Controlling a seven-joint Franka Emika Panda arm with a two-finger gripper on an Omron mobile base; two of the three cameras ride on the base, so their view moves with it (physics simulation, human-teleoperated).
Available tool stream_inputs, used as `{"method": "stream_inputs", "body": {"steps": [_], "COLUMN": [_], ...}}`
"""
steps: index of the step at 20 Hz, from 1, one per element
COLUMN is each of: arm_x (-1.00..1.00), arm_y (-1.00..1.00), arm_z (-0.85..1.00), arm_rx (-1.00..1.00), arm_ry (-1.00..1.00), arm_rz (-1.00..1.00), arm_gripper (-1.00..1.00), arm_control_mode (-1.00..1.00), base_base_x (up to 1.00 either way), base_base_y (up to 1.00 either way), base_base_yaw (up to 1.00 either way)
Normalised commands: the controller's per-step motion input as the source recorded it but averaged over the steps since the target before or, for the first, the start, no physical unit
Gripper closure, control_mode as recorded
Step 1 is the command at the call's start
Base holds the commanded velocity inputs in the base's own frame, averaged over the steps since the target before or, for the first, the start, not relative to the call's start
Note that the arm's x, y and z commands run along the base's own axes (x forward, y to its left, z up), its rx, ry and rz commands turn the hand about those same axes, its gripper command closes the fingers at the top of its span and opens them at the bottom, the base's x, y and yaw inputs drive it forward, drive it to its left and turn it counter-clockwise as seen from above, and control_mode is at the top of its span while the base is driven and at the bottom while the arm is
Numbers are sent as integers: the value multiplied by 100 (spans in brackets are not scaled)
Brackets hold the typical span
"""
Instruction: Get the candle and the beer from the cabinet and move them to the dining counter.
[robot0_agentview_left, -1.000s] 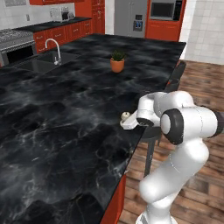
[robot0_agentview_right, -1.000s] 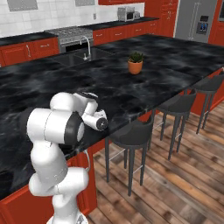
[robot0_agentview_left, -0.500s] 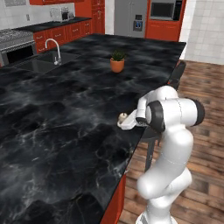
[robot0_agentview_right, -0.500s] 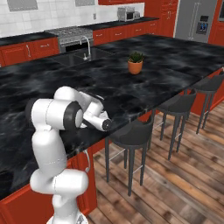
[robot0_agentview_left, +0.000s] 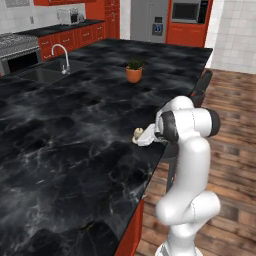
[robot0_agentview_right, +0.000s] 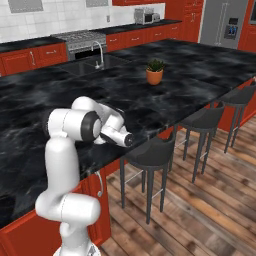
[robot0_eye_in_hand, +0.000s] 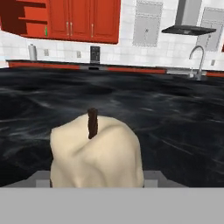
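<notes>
**Candle at the counter's edge**

I have the dining counter (robot0_agentview_left: 65, 130) under the hand. My gripper (robot0_agentview_left: 141, 137) is clamped on the candle (robot0_eye_in_hand: 96, 153), wick upright, just above the marble at its near edge, well short of the potted plant (robot0_agentview_left: 133, 70).

Arm elbow now swung upright.

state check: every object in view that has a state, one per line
candle: upright, unlit, in the gripper, low over the dining counter near its edge; whether it touches the top I cannot tell
gripper: shut on the candle
potted plant: upright on the dining counter, apart from the arm
cabinet: left door open, shelves showing
beer: small green shape on a shelf of the open cabinet
bar stools: standing along the dining counter's edge
</notes>
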Motion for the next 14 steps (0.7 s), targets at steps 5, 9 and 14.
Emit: {"method": "stream_inputs", "body": {"steps": [5, 9, 14], "arm_x": [36, 33, 29], "arm_y": [1, 0, 0], "arm_z": [-36, -34, -39], "arm_rx": [0, 0, 0], "arm_ry": [0, 0, 0], "arm_rz": [6, 5, 5], "arm_gripper": [100, 100, 100], "arm_control_mode": [-100, -100, -100], "base_base_x": [0, 0, 0], "base_base_y": [0, 0, 0], "base_base_yaw": [0, 0, 0]}}
